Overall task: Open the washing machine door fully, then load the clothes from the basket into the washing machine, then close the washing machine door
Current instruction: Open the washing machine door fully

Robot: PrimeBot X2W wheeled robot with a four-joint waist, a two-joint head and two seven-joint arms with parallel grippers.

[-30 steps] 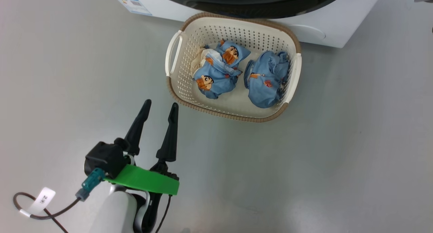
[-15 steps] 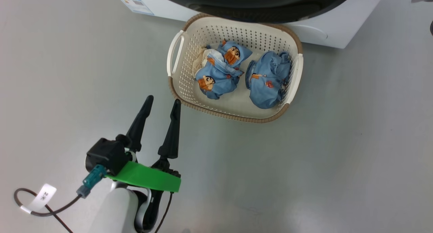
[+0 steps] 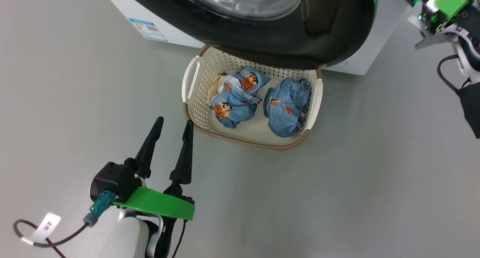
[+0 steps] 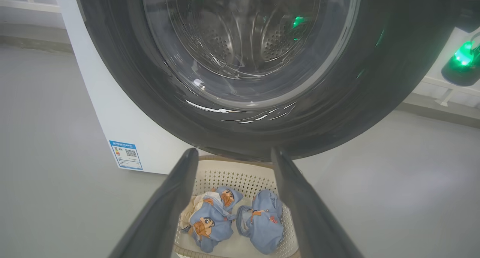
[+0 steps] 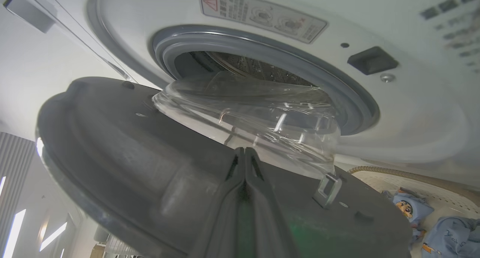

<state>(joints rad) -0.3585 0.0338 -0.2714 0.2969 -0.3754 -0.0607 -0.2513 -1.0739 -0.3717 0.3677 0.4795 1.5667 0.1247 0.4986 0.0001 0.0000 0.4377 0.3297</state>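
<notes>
Well, the washing machine door [image 3: 262, 36] stands partly open, cut off at the top of the head view, and its black rim hides the far edge of the basket [image 3: 197, 100]. Both clothes [image 3: 234, 100] lie in the basket, on bare grey floor [image 3: 337, 194] just before the white washing machine [image 3: 123, 3]. The left fingers [image 3: 183, 153] are spread wide and empty, near the basket. The right fingers [image 5: 243, 183] are pressed together at the door's inner face; whether they touch it is hard to tell.

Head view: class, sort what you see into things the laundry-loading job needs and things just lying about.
Job: washing machine door, washing machine, basket, clothes, left gripper.
Just there: blue label sticker, tagged cable, grey floor.
</notes>
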